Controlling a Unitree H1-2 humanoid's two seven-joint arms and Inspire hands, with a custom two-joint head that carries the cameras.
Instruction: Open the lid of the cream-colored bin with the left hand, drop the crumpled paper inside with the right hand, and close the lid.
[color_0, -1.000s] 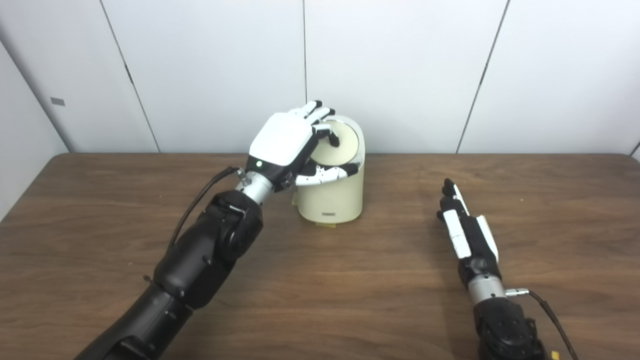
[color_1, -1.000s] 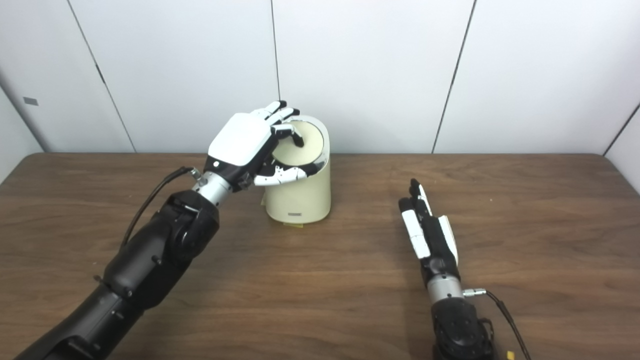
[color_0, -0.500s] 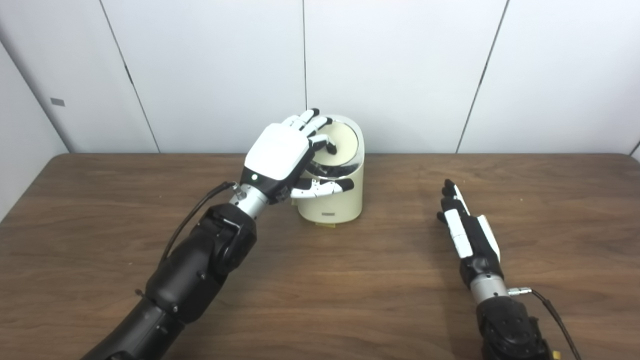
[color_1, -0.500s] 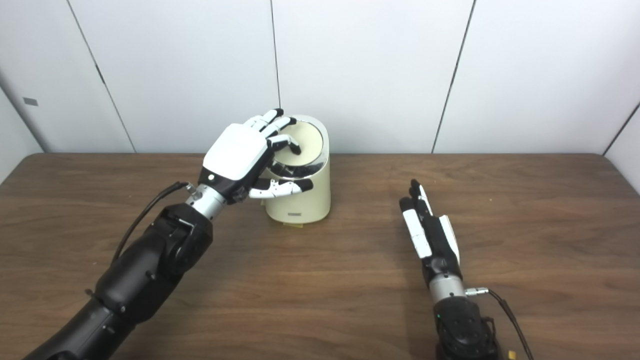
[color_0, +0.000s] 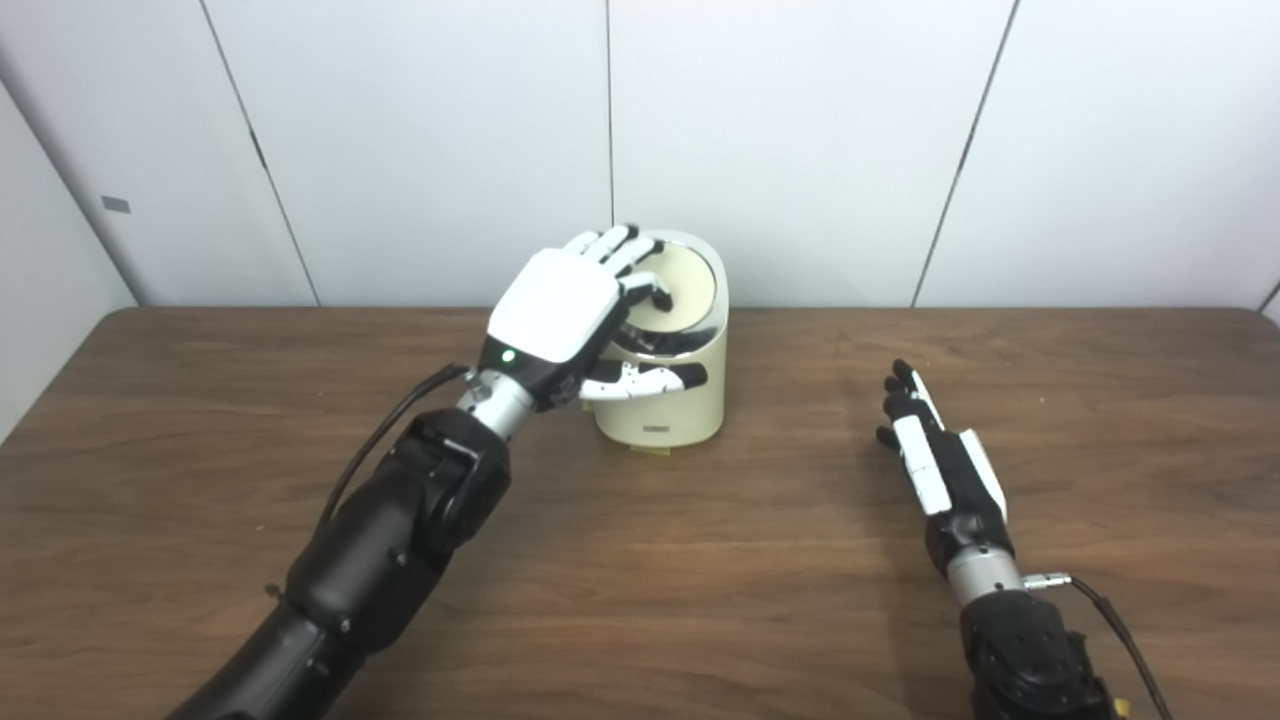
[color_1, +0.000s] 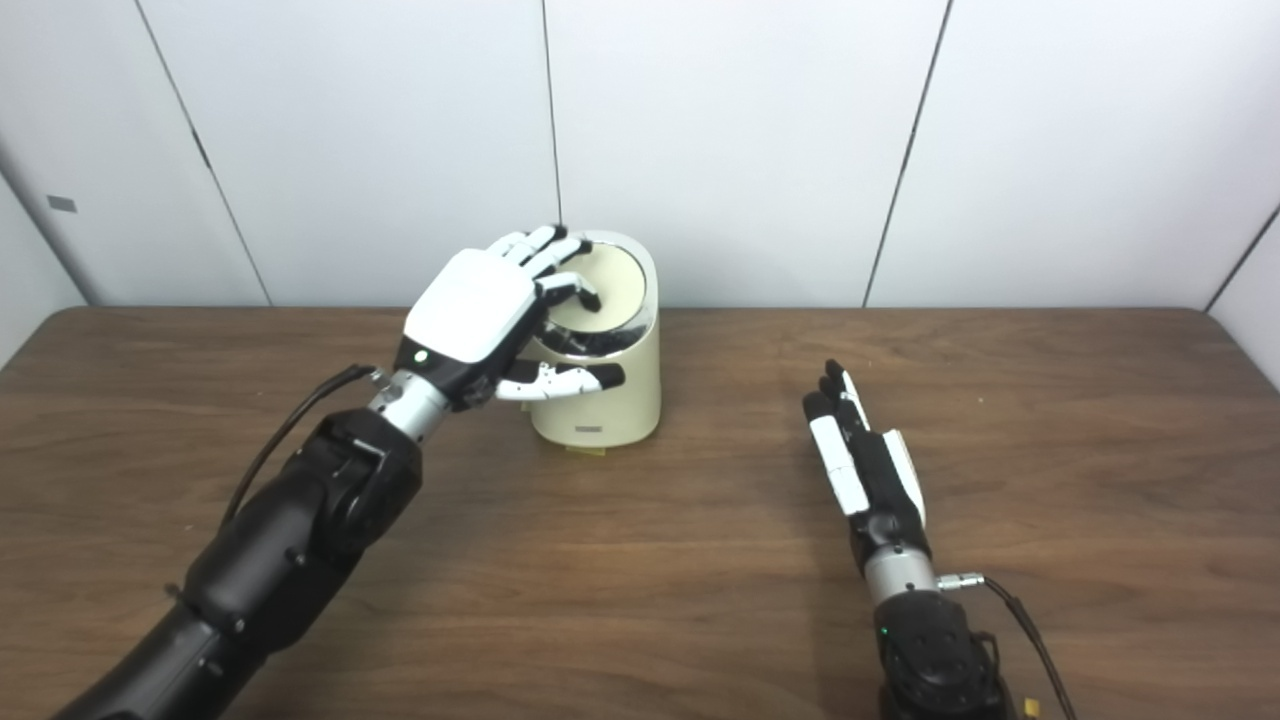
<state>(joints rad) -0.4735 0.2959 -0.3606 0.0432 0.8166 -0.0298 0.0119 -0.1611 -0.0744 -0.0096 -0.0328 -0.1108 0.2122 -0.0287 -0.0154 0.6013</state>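
Cream-colored bin (color_0: 665, 400) stands upright, left hand (color_0: 560, 310) spread over its tilted lid (color_0: 685, 285); right hand (color_0: 935, 465) flat, empty.

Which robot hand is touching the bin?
The left hand: its fingers rest on the cream-colored bin's round lid. The right hand lies apart, empty.

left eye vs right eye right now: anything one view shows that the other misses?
Only left eye: the grey wall tag sits well inside the frame; table's right end is cropped.

Only right eye: more table to the right, and the wall corner seam above it.

Both: left hand over the cream-colored cylindrical bin, fingers on its round lid; right hand flat, open, empty. No crumpled paper visible.
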